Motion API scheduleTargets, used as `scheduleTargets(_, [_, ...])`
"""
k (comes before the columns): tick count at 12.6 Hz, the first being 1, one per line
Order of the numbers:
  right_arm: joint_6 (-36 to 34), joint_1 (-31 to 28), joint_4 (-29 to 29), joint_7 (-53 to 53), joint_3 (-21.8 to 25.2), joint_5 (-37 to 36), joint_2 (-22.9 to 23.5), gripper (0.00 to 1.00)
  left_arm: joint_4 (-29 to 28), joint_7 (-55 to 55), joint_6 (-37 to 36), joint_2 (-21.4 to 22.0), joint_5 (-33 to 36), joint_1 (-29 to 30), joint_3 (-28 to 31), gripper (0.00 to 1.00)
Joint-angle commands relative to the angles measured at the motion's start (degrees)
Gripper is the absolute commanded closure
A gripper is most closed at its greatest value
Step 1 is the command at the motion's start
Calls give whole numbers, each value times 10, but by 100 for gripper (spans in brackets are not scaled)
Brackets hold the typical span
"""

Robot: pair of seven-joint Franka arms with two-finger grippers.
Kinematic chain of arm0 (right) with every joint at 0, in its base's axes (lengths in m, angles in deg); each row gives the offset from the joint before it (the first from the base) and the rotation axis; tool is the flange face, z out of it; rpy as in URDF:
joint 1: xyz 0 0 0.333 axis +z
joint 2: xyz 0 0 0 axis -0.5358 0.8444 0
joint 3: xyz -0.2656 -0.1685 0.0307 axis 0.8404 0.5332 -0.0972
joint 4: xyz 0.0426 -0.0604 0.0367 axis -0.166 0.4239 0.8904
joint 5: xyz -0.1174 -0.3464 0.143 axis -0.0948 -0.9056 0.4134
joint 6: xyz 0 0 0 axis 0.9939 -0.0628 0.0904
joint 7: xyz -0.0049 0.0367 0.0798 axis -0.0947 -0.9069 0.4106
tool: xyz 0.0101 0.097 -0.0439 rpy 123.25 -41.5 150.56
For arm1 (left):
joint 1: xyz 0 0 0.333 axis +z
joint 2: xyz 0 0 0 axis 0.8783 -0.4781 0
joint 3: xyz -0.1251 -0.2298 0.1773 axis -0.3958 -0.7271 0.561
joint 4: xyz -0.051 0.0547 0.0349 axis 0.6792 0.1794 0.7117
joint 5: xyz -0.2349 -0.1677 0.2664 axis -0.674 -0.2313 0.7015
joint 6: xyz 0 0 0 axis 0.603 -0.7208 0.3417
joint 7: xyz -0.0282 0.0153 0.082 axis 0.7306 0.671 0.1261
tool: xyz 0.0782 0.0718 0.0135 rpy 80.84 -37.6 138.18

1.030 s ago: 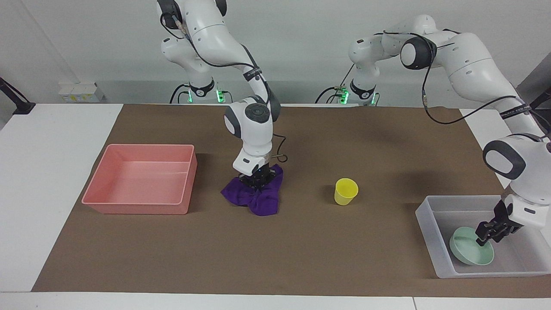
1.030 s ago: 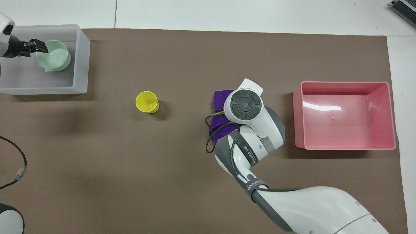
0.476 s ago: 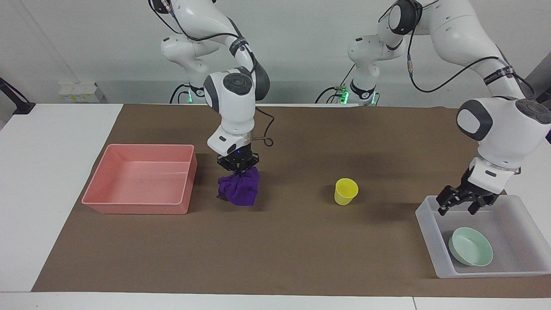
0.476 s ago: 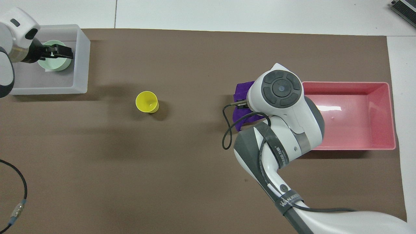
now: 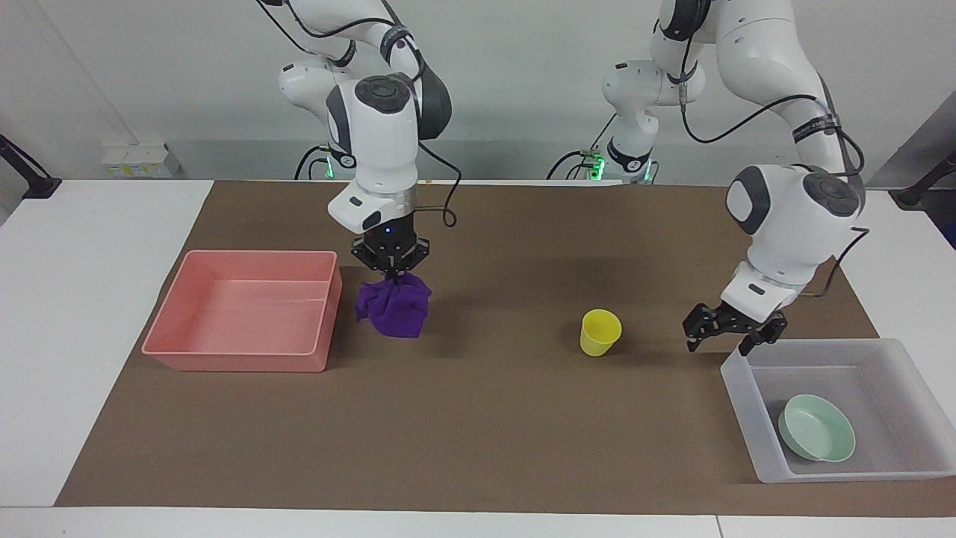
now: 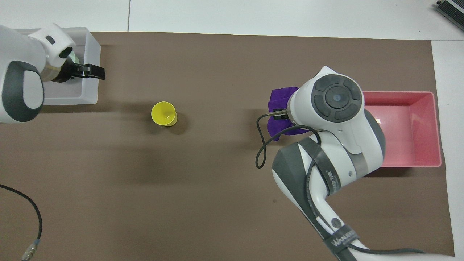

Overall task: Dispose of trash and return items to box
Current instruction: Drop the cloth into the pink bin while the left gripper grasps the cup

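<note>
My right gripper is shut on the purple cloth, which hangs bunched above the mat beside the pink tub. In the overhead view the cloth shows partly from under the right hand. The yellow cup stands upright mid-table; it also shows in the overhead view. The mint bowl lies in the clear box. My left gripper is open and empty, in the air over the box's edge toward the cup; it also shows in the overhead view.
The pink tub is empty and partly covered by the right arm in the overhead view. The clear box stands at the left arm's end of the table. A brown mat covers the table's middle.
My right gripper has lifted the cloth off the mat and carried it toward the pink tub. My left gripper let go of the bowl, rose out of the box and moved toward the cup.
</note>
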State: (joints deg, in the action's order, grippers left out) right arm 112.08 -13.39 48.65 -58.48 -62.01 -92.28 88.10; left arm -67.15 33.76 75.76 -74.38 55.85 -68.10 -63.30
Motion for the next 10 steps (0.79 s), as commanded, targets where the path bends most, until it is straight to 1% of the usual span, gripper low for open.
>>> scheduleTargets(1, [-22,-55,6,46,-3,11,-25,100,-106,-50,100,42,9,-42,9,0])
scheduleTargets(2, [-25,-74,5,67,-3,11,-28,100,-119,-62,111,43,9,-53,9,0])
scheduleTargets(4, [-31,-119,8,118,-2,11,-30,100,-132,-67,112,44,9,-66,9,0])
scheduleTargets(5, [-20,-146,17,140,-3,13,-31,100,-144,-68,113,49,9,-73,8,0])
scheduleTargets(6, [-9,-169,31,157,-3,13,-32,100,-151,-69,112,51,9,-79,9,0])
scheduleTargets(9, [40,-214,91,193,-3,13,-32,100,-166,-76,113,56,9,-82,8,0])
scheduleTargets(10, [67,-223,120,197,-3,14,-31,100,-173,-79,117,59,9,-86,8,10])
